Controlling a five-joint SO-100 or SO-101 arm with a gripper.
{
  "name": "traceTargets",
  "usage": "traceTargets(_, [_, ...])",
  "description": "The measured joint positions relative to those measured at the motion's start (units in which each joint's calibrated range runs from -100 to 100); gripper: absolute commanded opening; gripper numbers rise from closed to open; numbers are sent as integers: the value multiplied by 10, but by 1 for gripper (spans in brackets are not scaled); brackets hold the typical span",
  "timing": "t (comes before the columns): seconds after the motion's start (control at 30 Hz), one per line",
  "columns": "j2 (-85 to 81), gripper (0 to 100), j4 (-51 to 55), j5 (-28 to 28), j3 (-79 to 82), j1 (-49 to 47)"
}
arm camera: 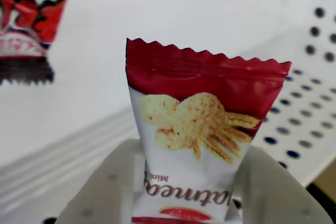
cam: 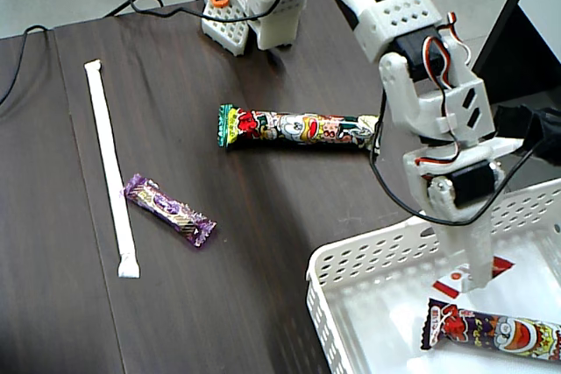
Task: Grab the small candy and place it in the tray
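Observation:
My gripper is down inside the white perforated tray at the lower right of the fixed view. It is shut on the small candy, a cream-white wrapper with red ends and an oat picture. In the fixed view only the candy's red ends show on either side of the finger. In the wrist view the candy stands between my two fingers, above the tray's white floor, with the tray's perforated wall to the right.
A dark cartoon-printed snack stick lies in the tray beside the gripper. On the dark table lie a colourful snack stick, a purple foil candy and a long white paper-wrapped straw. The arm's base stands at the back.

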Motion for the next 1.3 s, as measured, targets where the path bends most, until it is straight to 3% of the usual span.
traceTargets(0.33, [0, 21, 32, 0, 0, -15])
traceTargets(1.07, [17, 21, 33, 0, -20, -13])
traceTargets(1.3, [17, 19, 96, 0, -50, -12])
